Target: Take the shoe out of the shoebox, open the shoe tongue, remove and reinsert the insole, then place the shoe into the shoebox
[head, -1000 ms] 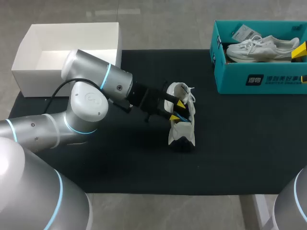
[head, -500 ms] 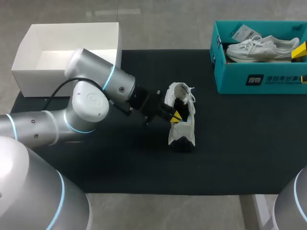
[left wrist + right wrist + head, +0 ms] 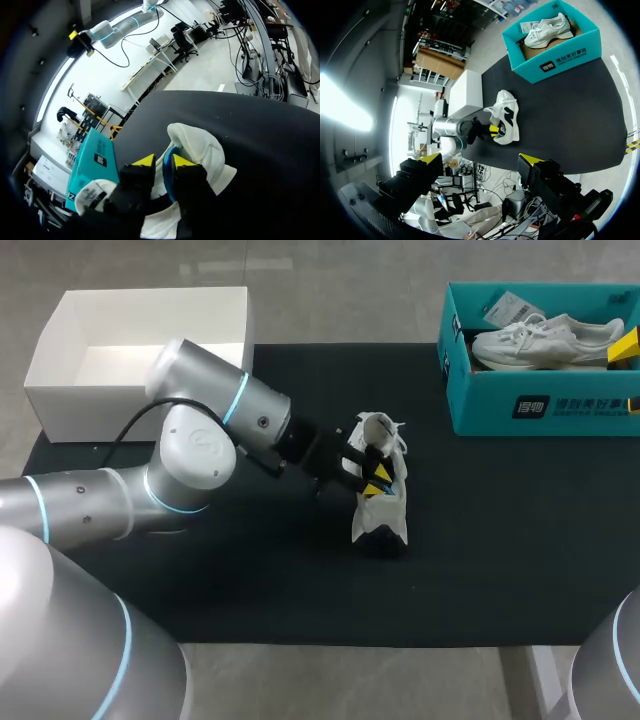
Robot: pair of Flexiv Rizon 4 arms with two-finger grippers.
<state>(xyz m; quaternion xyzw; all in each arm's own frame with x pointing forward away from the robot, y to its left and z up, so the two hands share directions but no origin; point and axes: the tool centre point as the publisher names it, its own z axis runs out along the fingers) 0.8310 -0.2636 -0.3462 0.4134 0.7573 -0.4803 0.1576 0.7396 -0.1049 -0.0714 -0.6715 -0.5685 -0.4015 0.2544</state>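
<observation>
White box (image 3: 90, 412): upper left.
Left gripper (image 3: 375, 476): centre, fingers closed on blue insole (image 3: 165, 173) inside the shoe (image 3: 385, 512).
Shoebox (image 3: 490, 410): upper right.
Right gripper (image 3: 480, 158): spread wide, empty.
Risk: thin insole may slip out, or shoe may lift with it.

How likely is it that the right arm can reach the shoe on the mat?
Probably yes: nothing stands between the open right hand and the shoe, and the left hand, pinching the insole, sits on the opposite side.
</observation>
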